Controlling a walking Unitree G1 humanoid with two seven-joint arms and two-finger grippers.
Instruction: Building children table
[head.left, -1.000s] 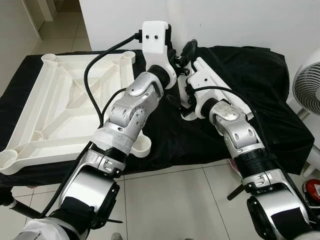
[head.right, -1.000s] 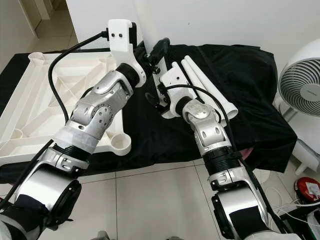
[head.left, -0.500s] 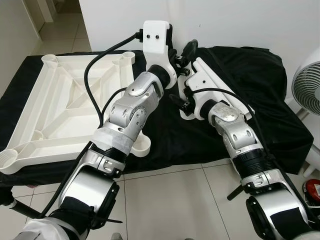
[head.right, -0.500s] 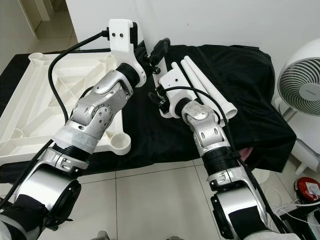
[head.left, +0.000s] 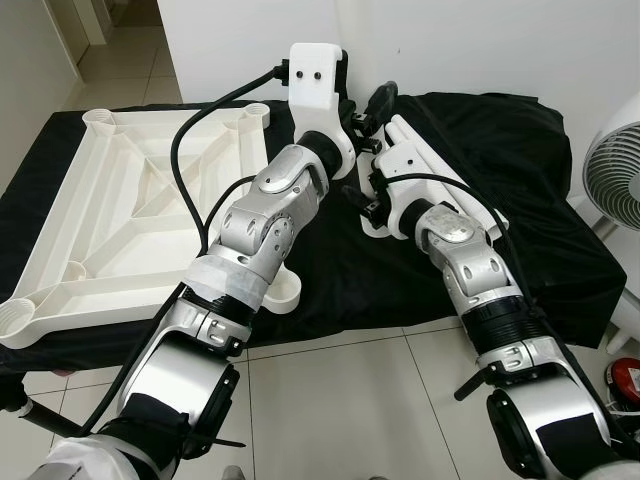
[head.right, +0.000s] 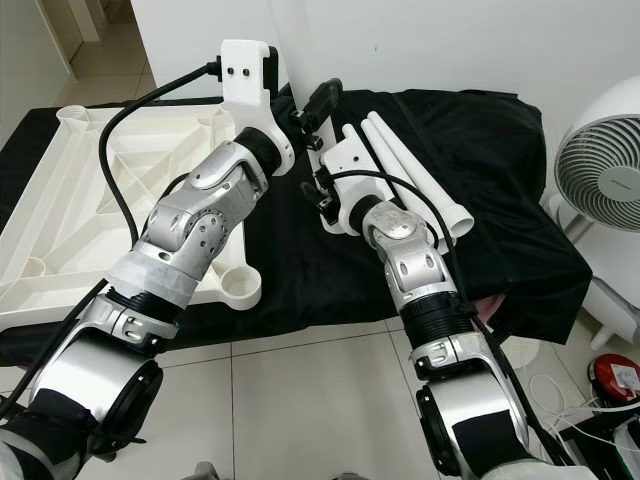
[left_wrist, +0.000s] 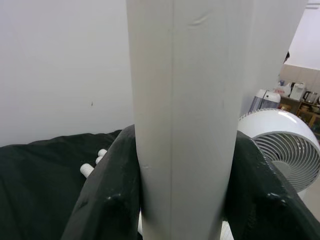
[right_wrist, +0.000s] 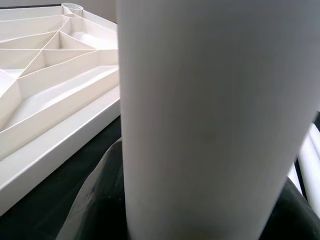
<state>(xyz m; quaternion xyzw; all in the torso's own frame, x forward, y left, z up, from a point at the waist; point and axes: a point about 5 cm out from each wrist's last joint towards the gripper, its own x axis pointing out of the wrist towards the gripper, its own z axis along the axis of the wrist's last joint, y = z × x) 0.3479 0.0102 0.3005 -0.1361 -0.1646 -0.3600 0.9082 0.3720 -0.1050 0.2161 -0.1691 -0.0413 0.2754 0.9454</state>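
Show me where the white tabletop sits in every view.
Left eye view: tabletop fills the left half, upside down on the black cloth.
Right eye view: tabletop at the left edge.
Left wrist view: faces away from it, past a leg toward the fan.
Right wrist view: tabletop beyond a white leg.
Shared landmark: the black cloth.

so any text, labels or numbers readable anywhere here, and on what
None can be read.
The fan has a small grey mark on its hub, too small to read.
The red object on the floor carries a white label, too blurred to read.
The white tabletop and table legs are plain.
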